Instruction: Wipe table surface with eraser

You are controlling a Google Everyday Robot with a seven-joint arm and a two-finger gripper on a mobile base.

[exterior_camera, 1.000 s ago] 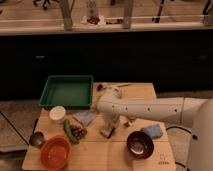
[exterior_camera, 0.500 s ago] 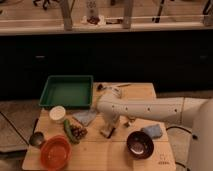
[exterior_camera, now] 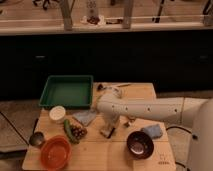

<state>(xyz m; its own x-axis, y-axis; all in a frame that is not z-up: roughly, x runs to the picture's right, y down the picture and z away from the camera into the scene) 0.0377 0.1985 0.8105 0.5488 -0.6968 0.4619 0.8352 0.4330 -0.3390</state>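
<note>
My white arm reaches in from the right across the wooden table (exterior_camera: 140, 92). My gripper (exterior_camera: 108, 128) points down at the middle of the table, low over the surface. Under it, something light that may be the eraser (exterior_camera: 106, 133) rests on the wood. I cannot tell whether it is held.
A green tray (exterior_camera: 67, 92) sits at the back left. A white cup (exterior_camera: 57, 114), a grey cloth (exterior_camera: 86, 118), a green and brown item (exterior_camera: 74, 131), an orange bowl (exterior_camera: 55, 152) and a metal scoop (exterior_camera: 36, 139) lie at the left. A dark bowl (exterior_camera: 139, 144) and a blue cloth (exterior_camera: 152, 131) lie at the right.
</note>
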